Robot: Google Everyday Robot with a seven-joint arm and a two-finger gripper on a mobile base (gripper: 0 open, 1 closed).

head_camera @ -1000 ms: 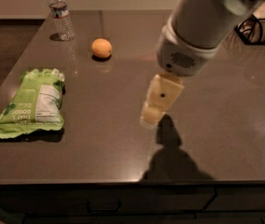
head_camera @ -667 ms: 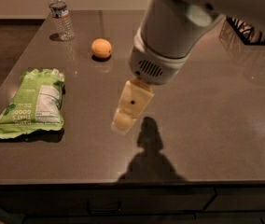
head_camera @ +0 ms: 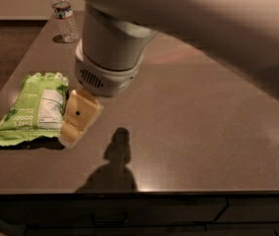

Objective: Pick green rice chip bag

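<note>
The pick is not yet made. The green rice chip bag [head_camera: 34,107] lies flat on the counter [head_camera: 203,132] at the left of the frame, label side up, with its top end toward the upper left and its lower edge toward the near left rim. Nothing holds it and no part of it looks raised. The gripper [head_camera: 71,132] hangs just beside the bag's right edge, left of the frame's middle, tilted down and leftward under the thick wrist of the arm [head_camera: 112,48], which fills the upper half of the picture. Its shadow falls well to the right of it on the counter, so I judge it is above the surface rather than resting on it. It does not touch the bag; whether it is spread or closed, I cannot tell from this angle. By my reading the approach is nearly done; what remains is to settle over the pouch, close on it and lift it clear. A water bottle [head_camera: 65,16] stands at the upper left, well apart.
</note>
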